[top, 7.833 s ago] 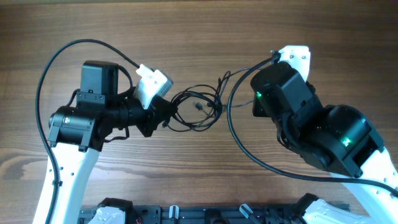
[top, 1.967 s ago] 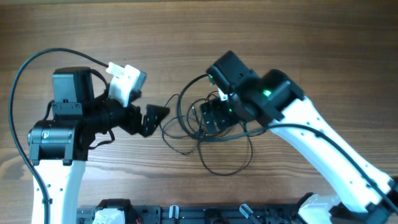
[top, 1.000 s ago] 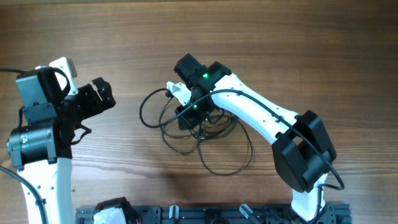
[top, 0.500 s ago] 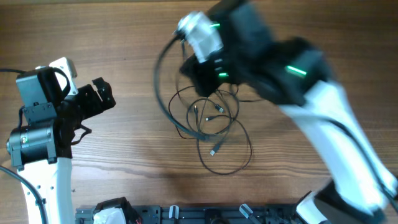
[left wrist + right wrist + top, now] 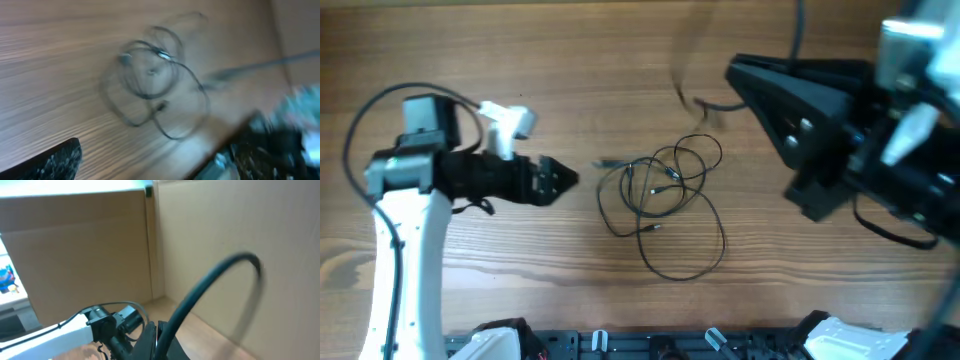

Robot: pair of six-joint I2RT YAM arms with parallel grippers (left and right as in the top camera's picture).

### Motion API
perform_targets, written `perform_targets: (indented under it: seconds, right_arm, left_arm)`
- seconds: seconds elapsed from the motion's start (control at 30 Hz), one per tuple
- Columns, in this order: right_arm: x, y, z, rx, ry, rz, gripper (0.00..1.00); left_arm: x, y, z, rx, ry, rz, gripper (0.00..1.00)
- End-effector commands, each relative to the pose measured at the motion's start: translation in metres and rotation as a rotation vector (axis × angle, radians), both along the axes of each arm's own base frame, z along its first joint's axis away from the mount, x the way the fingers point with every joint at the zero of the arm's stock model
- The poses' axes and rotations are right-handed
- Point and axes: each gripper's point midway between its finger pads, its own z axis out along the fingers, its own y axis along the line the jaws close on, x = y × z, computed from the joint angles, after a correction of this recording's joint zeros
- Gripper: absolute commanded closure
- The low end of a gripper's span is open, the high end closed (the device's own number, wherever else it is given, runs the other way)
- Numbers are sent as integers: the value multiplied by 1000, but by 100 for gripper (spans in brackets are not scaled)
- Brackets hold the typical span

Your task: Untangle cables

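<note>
The cables (image 5: 660,195) lie as a loose tangle of thin dark loops in the middle of the wooden table, and show blurred in the left wrist view (image 5: 150,85). My left gripper (image 5: 560,180) is well above the table just left of the tangle, pointing at it, open and empty (image 5: 160,165). My right arm is raised high at the right, blurred. Its gripper (image 5: 156,332) is shut, and a dark cable (image 5: 220,275) arcs up from its jaws. A faint cable streak (image 5: 695,95) hangs near its tip (image 5: 740,72).
A black rail (image 5: 620,345) runs along the table's near edge. In the right wrist view, cardboard walls (image 5: 75,245) stand behind the table, and the left arm (image 5: 100,320) shows below. The arms' own thick black cables loop beside them (image 5: 370,120).
My right arm has swung up and to the right, off the tangle, shut on a cable. My left arm has reached right toward the tangle, still open. The loops have shifted slightly.
</note>
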Motion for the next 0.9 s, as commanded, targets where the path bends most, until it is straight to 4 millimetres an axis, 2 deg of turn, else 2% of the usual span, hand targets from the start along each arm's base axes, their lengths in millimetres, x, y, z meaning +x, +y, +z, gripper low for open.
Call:
perform_targets:
  seconds: [0.0,0.07,0.17,0.2,0.23,0.27,0.3,0.37,0.5,0.57,0.6,0.7,0.8,0.87]
  right_arm:
    - [23,-14,-6,-52,-26,-151,96]
    - [43,-37,-14,-98,-22,-323,96]
    - [68,-88,-23,-150,5,-652,96]
    - [73,-113,-25,-170,9,-803,96]
    - [75,-133,-24,-181,8,-918,96]
    - [74,-161,-22,-197,3,-1078,96]
    - [72,-178,-21,-234,-12,-1172,96]
    - [73,-190,-18,-312,-43,-1219,96]
    - [83,-205,-11,-354,-89,-1177,96]
    - [96,-236,-12,-330,-62,-1253,96]
    - [100,-244,-13,-312,-48,-1272,96]
    - [128,-291,-27,-197,47,-1340,96]
    - [163,-353,-63,-22,221,-1388,96]
    - [177,-386,-86,54,312,-1398,96]
  left_arm:
    - [-12,-45,-4,-72,-64,-282,0]
    - [-16,-60,-15,-51,-37,-348,0]
    - [-19,-76,-25,-38,-27,-414,0]
    - [-19,-82,-27,-37,-30,-433,0]
    - [-20,-85,-28,-37,-36,-446,0]
    - [-20,-90,-28,-37,-47,-462,0]
    - [-19,-92,-28,-38,-53,-466,0]
    - [-15,-95,-27,-42,-56,-449,0]
    - [-8,-90,-33,6,-31,-389,0]
    - [-8,-87,-35,24,-22,-383,0]
    - [-8,-87,-35,24,-22,-383,0]
    - [-9,-88,-35,22,-10,-373,0]
    - [-11,-87,-36,26,1,-373,0]
    - [-12,-86,-36,27,8,-373,0]
